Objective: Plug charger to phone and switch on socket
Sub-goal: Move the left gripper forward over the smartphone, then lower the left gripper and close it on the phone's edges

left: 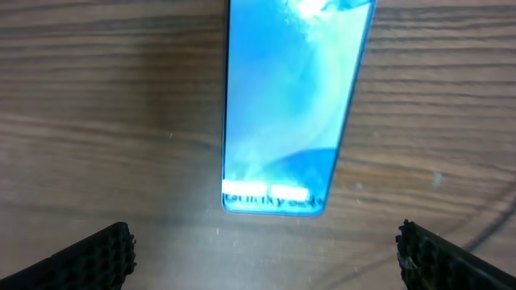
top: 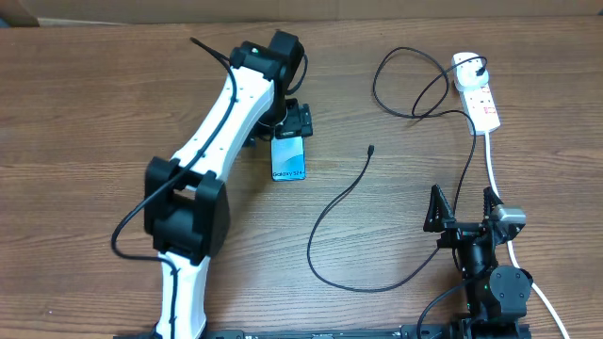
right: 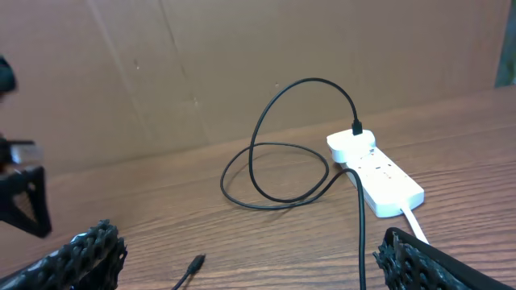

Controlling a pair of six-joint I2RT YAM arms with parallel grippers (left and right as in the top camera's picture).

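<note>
Left gripper (top: 294,127) hangs open over the flat phone (top: 289,158), apparently to steady it; right gripper (top: 463,207), open and empty, faces the charger (top: 371,150), tip loose between phone and socket (top: 476,89)

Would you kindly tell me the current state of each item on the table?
phone: screen lit, flat, unplugged.
charger: one end in socket, tip loose on table.
socket: charger plugged in; switch position unclear.
left gripper: open, over phone.
right gripper: open, empty.
</note>
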